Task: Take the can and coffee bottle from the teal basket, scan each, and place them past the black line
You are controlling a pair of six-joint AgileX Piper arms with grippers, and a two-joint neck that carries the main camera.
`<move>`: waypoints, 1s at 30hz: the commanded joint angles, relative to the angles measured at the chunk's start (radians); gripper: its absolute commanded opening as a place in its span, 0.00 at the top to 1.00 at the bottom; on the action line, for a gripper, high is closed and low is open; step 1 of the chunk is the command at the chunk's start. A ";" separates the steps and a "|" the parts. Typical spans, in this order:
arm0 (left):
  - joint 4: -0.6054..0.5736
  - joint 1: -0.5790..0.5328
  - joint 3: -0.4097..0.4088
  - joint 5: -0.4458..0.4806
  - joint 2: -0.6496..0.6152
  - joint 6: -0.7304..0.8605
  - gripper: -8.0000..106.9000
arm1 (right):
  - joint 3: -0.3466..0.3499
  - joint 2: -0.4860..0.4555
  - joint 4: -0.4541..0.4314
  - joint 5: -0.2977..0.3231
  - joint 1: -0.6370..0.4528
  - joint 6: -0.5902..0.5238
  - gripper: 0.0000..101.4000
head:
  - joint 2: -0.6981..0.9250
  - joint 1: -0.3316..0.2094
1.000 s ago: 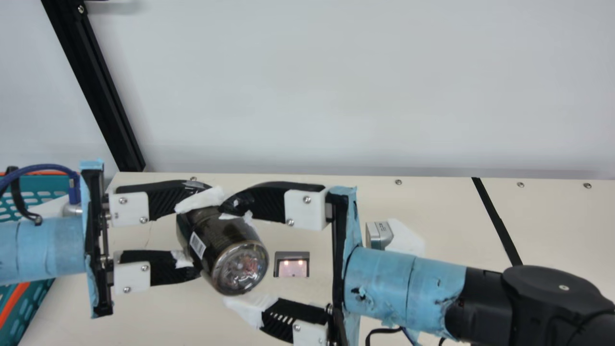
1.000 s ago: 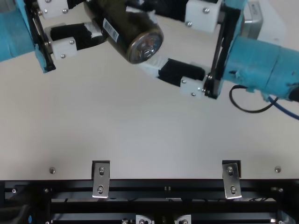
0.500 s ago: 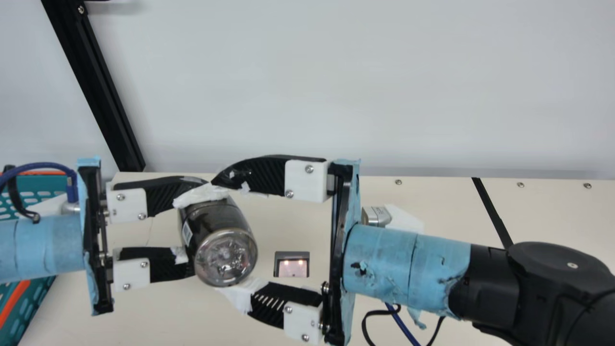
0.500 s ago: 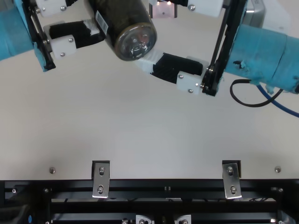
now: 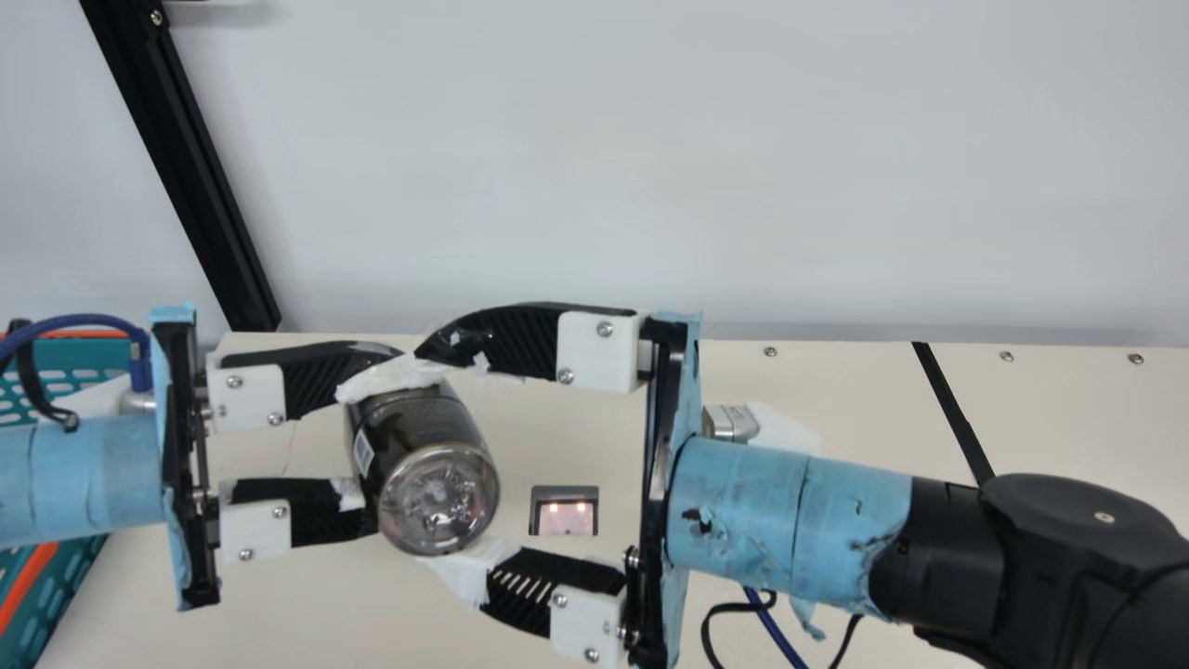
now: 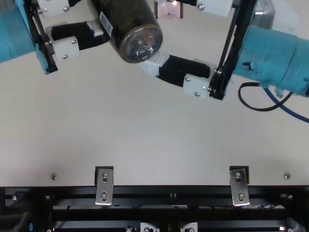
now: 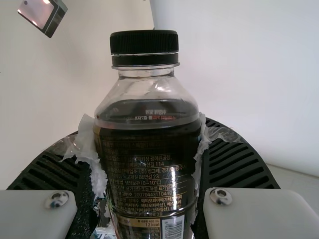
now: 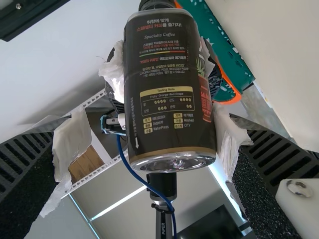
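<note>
Against a pale wall (image 5: pixel 650 167), above the cream table (image 5: pixel 808 400), hold the tilted coffee bottle (image 5: pixel 418 432) left of centre in the main view, left gripper (image 5: pixel 383 441) clamped on it. Have the right gripper (image 5: pixel 432 457) spread around the same bottle; cannot tell about contact. See the lit scanner (image 5: pixel 565 522) near frame centre, teal basket (image 5: pixel 79 595) at left edge, black line (image 5: pixel 957 418) at right.

There is room to pass over the bare near stretch of the bench (image 6: pixel 135 125). The right arm (image 5: pixel 790 520) bars the way to the black line (image 5: pixel 947 409); the coffee bottle (image 5: pixel 418 423) blocks the right hand's (image 5: pixel 444 455) mouth, with a gap toward its palm.
</note>
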 commanded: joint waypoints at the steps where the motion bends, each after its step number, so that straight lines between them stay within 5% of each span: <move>1: 0.000 0.000 0.000 0.000 0.000 0.000 0.84 | 0.002 0.004 -0.006 0.001 -0.002 0.007 0.00 | -0.002 -0.027; 23: 0.009 0.000 0.000 0.000 0.000 0.000 0.84 | 0.004 0.055 -0.006 0.020 0.035 0.034 0.00 | -0.002 -0.027; 24: 0.009 0.000 0.000 0.000 0.000 0.000 0.84 | 0.004 0.055 -0.007 0.020 0.035 0.034 0.72 | -0.002 -0.027; 25: 0.009 0.000 0.000 0.000 0.000 0.000 0.84 | 0.004 0.055 -0.007 0.020 0.035 0.034 1.00 | -0.002 -0.027; 28: 0.009 0.000 0.000 0.000 0.000 0.000 0.77 | 0.004 0.055 -0.006 0.020 0.035 0.034 1.00 | -0.002 -0.027; 29: 0.009 0.000 0.000 0.000 0.000 0.000 0.15 | 0.004 0.055 -0.006 0.020 0.035 0.033 1.00 | -0.002 -0.027; 30: 0.009 0.000 0.000 0.000 0.000 0.000 0.15 | 0.004 0.055 -0.006 0.020 0.035 0.033 1.00 | -0.002 -0.027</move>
